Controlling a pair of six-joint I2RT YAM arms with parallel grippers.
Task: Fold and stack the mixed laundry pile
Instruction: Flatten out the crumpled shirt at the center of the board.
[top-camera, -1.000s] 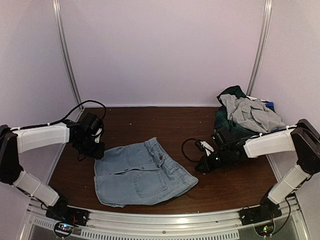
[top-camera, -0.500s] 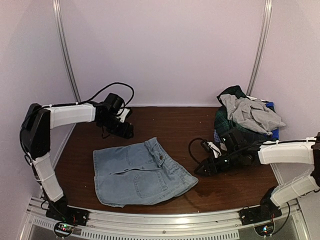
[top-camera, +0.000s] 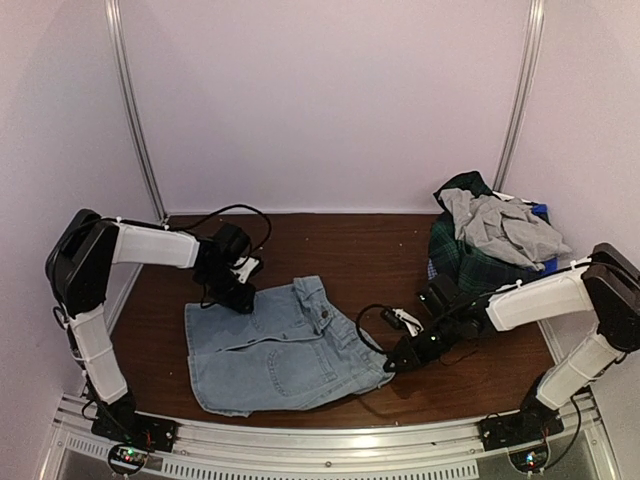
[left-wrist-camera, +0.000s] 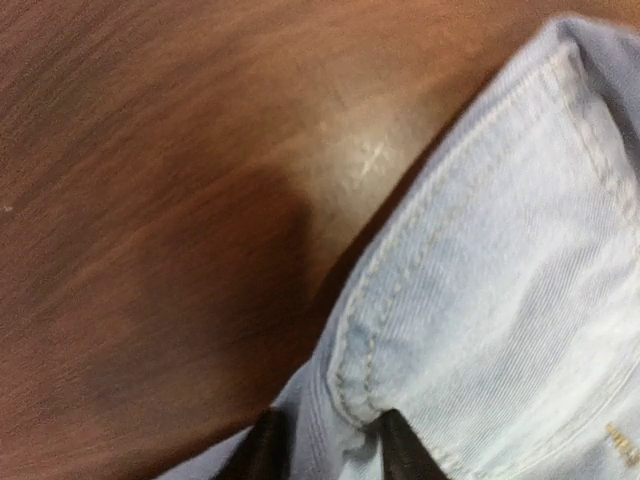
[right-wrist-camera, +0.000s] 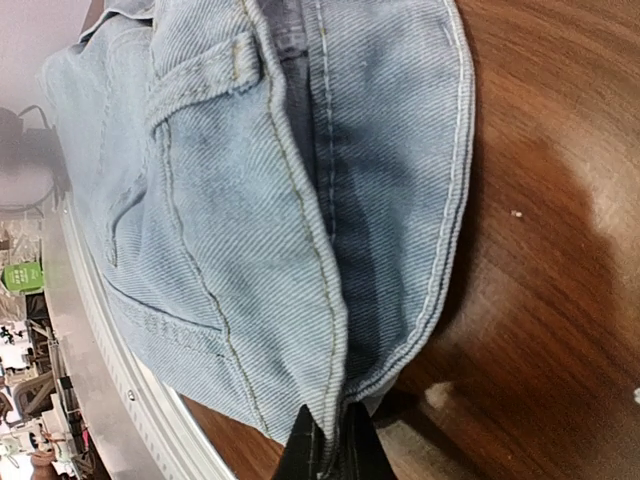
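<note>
Nearest to me, at the near right corner of the denim shorts (top-camera: 285, 345), my right pincer (top-camera: 392, 362) is closed on the waistband. In the right wrist view its dark fingertips (right-wrist-camera: 308, 452) stand almost together at the bottom edge with the stitched corner nipped between them. Only their very ends show; the rest is cut off.

The denim shorts lie spread flat on the brown bench (top-camera: 330, 240), waistband toward the right. A belt loop and a pocket seam are plain to see, but what the top layer covers is hidden.

About midway along the far edge of the shorts sits my left pincer (top-camera: 238, 298). In the left wrist view, which is soft and blurred, the rolled edge of the denim fills the gap between the two fingertips (left-wrist-camera: 262, 452). I cannot tell whether they are clamped on it or only standing astride it.

Farther back, well apart from the shorts to their far right, the mixed laundry pile (top-camera: 495, 235) is heaped in the bench's corner. A grey piece (top-camera: 505, 225) lies over dark plaid (top-camera: 460, 262), and a sliver of bright blue (top-camera: 541, 211) shows behind. My right forearm crosses its near edge, and the lower layers are buried.
</note>
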